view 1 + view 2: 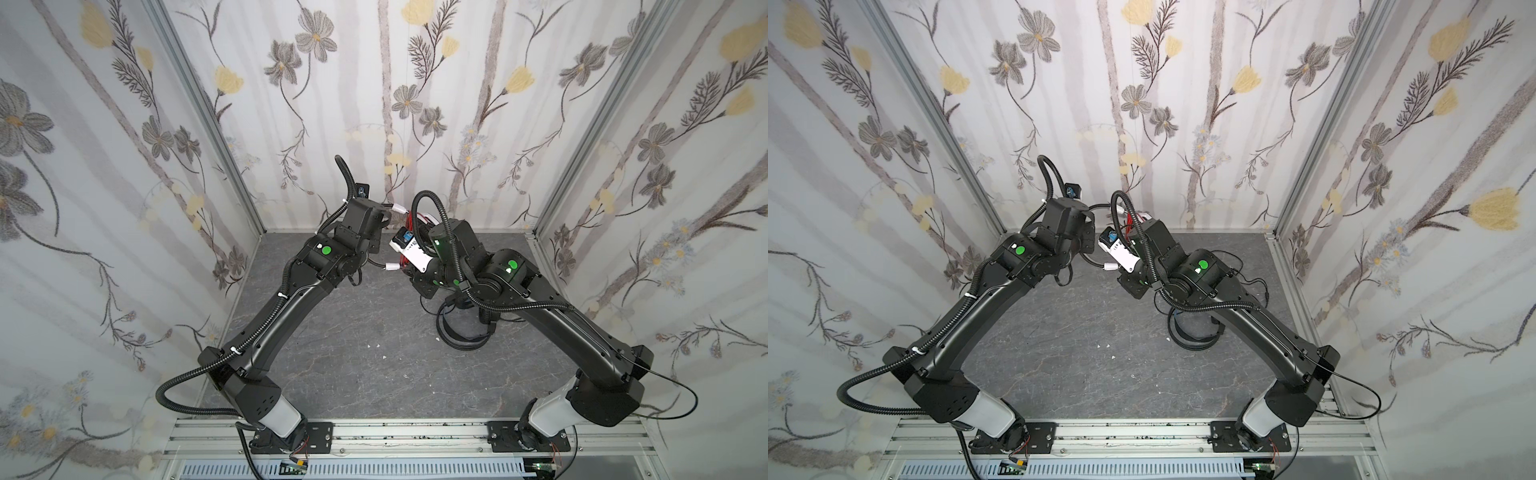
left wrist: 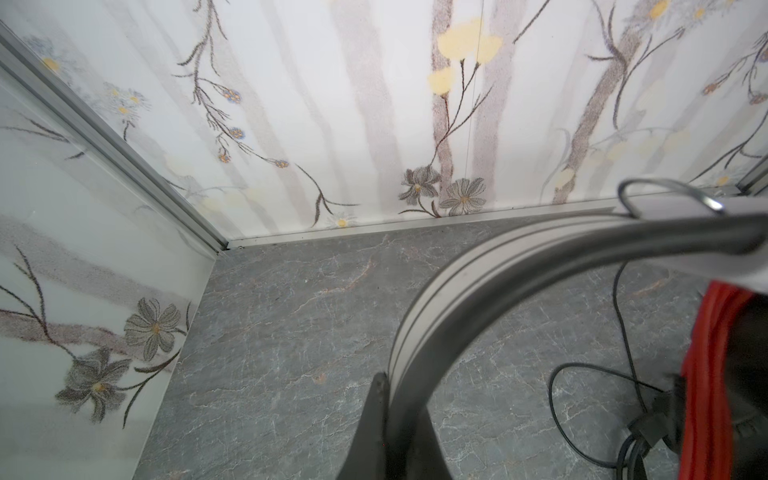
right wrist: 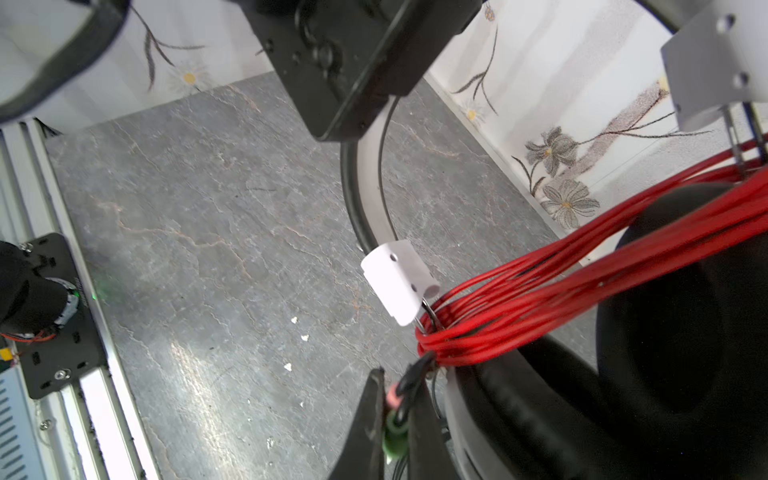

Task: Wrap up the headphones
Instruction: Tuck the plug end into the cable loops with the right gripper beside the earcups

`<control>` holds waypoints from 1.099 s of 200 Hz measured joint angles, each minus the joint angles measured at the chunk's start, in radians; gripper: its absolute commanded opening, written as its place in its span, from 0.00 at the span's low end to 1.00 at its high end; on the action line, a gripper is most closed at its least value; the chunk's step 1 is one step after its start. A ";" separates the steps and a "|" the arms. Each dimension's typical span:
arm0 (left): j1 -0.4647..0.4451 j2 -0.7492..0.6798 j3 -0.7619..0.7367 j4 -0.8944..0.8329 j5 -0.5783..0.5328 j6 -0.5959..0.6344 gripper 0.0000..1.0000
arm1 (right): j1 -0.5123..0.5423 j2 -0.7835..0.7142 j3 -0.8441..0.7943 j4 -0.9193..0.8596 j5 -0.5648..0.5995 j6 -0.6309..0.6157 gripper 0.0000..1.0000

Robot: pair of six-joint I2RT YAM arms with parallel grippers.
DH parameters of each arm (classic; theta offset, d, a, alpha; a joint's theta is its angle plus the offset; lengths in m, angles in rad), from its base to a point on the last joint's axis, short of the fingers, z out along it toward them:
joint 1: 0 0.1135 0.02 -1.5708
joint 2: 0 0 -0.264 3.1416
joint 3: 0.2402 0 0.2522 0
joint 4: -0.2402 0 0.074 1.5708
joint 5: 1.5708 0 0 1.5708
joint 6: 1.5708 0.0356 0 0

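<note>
While white headset's headband runs between left gripper fingers, clamped tight, right gripper pinches plugs of red cord, fingers nearly closed

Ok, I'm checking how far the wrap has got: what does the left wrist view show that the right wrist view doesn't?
Only left wrist: the left end effector shut on the headband, and a black cord lying on the table. Only right wrist: the right end effector shut on the pink and green plugs, plus white crumbs. Both: the red cord, wound in loops, and the headband.
</note>
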State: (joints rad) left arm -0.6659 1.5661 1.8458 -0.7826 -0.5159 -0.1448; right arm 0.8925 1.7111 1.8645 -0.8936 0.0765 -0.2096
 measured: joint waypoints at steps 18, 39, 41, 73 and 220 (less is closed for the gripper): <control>0.000 -0.014 -0.021 -0.007 0.016 0.016 0.00 | 0.004 0.005 0.017 -0.035 0.052 -0.013 0.00; 0.000 -0.031 -0.039 -0.007 0.032 0.031 0.00 | 0.004 0.007 0.026 -0.051 0.107 -0.016 0.00; 0.000 -0.031 -0.040 -0.006 0.034 0.032 0.00 | 0.004 0.007 0.026 -0.052 0.113 -0.016 0.00; -0.001 -0.053 -0.066 0.010 0.050 0.044 0.00 | 0.005 0.015 0.026 -0.051 0.177 -0.015 0.00; -0.005 -0.076 -0.123 0.046 0.154 0.056 0.00 | 0.060 0.013 0.024 -0.032 0.437 -0.111 0.00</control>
State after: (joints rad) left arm -0.6704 1.4902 1.7229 -0.7364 -0.3622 -0.0887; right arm 0.9527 1.7241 1.8885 -0.9260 0.5133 -0.3206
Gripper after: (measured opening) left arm 0.059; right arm 0.080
